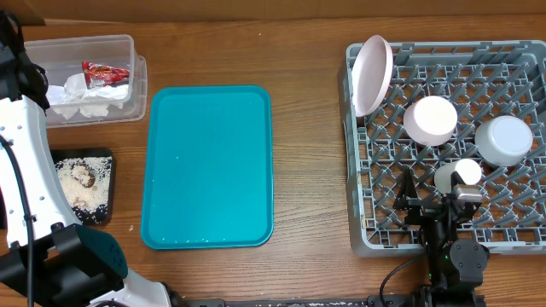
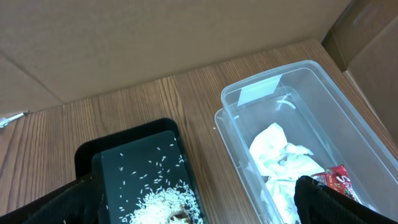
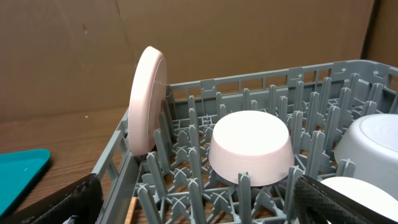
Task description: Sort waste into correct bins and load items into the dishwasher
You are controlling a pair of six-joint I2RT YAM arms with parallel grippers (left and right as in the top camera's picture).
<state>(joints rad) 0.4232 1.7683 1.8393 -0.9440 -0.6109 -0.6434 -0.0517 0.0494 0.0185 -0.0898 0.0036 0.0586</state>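
Looks done: napkin (image 1: 81, 95), wrapper (image 1: 104, 73) in tub (image 1: 77, 40), rice (image 1: 85, 183) in tray (image 1: 60, 156), 4 dishes (image 1: 430, 119) racked. My left end effector (image 2: 193, 205) and right end effector (image 3: 199, 205): open, empty.

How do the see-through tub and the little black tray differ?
The clear tub is see-through and deep; the black tray is opaque and shallow. The tub holds a crumpled napkin and a red wrapper; the tray holds rice. Both are rectangular and sit near each other.
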